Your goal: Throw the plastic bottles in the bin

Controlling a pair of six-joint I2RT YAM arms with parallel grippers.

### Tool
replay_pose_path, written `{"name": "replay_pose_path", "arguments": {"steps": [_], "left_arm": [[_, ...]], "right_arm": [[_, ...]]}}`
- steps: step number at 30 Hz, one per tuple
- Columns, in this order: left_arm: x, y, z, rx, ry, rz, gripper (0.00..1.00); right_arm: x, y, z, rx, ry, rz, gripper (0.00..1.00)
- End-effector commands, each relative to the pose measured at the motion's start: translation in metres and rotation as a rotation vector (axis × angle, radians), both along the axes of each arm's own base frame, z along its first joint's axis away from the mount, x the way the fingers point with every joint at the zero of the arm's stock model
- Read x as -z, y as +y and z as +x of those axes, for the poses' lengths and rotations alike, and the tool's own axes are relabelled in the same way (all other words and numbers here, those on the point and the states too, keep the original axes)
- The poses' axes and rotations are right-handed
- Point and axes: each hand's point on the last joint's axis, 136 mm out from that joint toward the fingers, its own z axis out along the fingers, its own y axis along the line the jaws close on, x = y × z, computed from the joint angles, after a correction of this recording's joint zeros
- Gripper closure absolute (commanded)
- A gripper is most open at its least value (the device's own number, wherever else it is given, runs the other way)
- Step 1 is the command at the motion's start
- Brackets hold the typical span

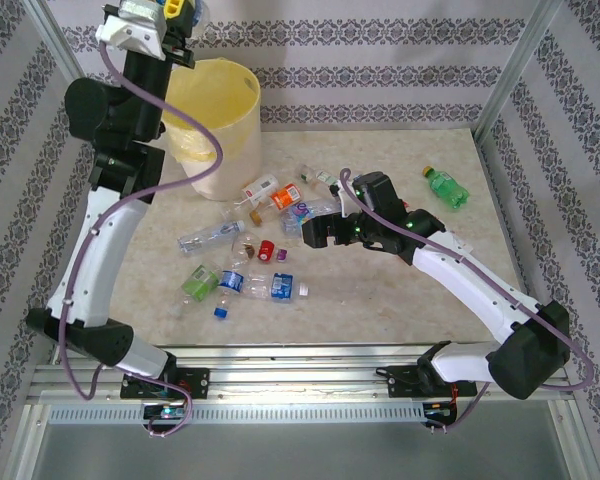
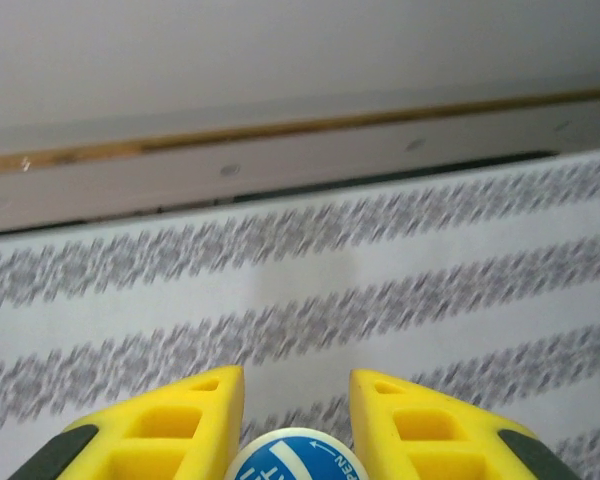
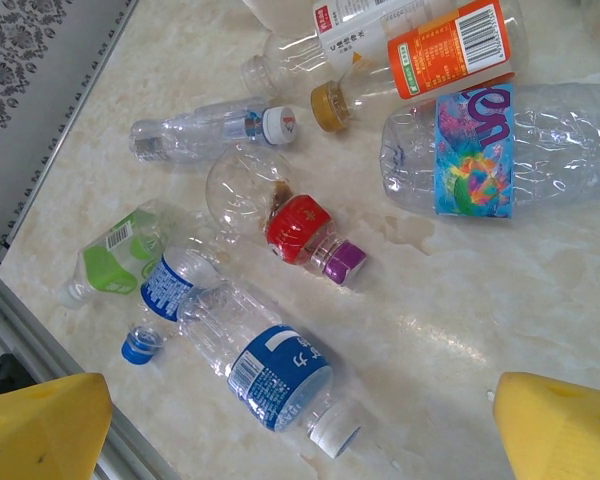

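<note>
Mid-frame, the right fingers (image 1: 315,232) are spread wide and empty over the plastic bottles (image 1: 242,262) scattered on the counter (image 1: 380,300). At the upper left, a blue-capped bottle (image 2: 298,458) is pinched in the left fingers (image 1: 180,10), seemingly past the bin (image 1: 235,140). Released there, it could be dropped behind the rim.

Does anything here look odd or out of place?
Yes. The bottles lie scattered on their sides on the table, not in the bin. One blue-capped bottle lies near the front edge, and a green bottle sits alone at far right.
</note>
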Motion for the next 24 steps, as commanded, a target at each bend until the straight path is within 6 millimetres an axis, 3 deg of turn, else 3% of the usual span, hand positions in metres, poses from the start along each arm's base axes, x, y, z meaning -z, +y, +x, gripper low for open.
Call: {"name": "replay_pose_path", "arguments": {"steps": [1,4,5,6,7,8,11,17,24], "left_arm": [[0.045,0.031,0.057,-0.013,0.132,-0.102,1.0],[0.113,0.064,0.113,-0.005,0.31,-0.217,0.97],[0.137,0.071,0.129,0.01,0.377,-0.254,0.82],[0.157,0.073,0.14,0.026,0.435,-0.288,0.54],[0.17,0.073,0.146,0.035,0.47,-0.312,0.19],[0.18,0.072,0.151,0.045,0.5,-0.326,0.0],[0.185,0.066,0.153,0.074,0.58,-0.332,0.0],[0.144,0.054,0.123,0.143,0.58,-0.315,0.0],[0.111,0.039,0.08,0.217,0.566,-0.302,0.0]], "right_arm": [[-0.006,-0.001,-0.001,0.004,0.005,0.018,0.02],[-0.005,-0.004,-0.004,0.01,0.007,0.024,0.02],[-0.005,-0.005,-0.005,0.012,0.006,0.024,0.02],[-0.005,-0.006,-0.006,0.015,0.005,0.024,0.02],[-0.004,-0.007,-0.008,0.018,0.005,0.022,0.02],[-0.003,-0.009,-0.008,0.023,0.007,0.019,0.02],[-0.003,-0.012,-0.011,0.028,0.004,0.021,0.02],[0.005,-0.014,-0.015,0.039,0.026,0.027,0.02],[0.018,-0.012,-0.014,0.042,0.086,0.004,0.02]]}}
